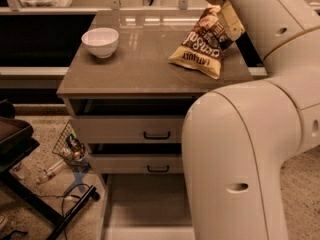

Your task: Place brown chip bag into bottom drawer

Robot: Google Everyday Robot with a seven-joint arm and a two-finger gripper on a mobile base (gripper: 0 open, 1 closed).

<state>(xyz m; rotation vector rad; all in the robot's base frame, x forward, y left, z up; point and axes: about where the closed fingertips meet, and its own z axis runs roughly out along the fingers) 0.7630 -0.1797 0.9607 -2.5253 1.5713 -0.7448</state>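
Observation:
The brown chip bag (200, 46) lies tilted on the right part of the cabinet top (135, 69), its yellow-tan band toward the front edge. My gripper (225, 15) is at the bag's upper right corner, reaching in from the top right and hovering above it. The bottom drawer (145, 204) is pulled out at floor level below the two upper drawers; its flat floor is bare, and my arm hides its right part. My large cream arm (240, 159) fills the right foreground.
A white bowl (100, 41) stands at the back left of the cabinet top. The two upper drawers (135, 129) with black handles are slightly pulled out. A wire basket (70, 144) and a black stand (20, 149) sit on the floor to the left.

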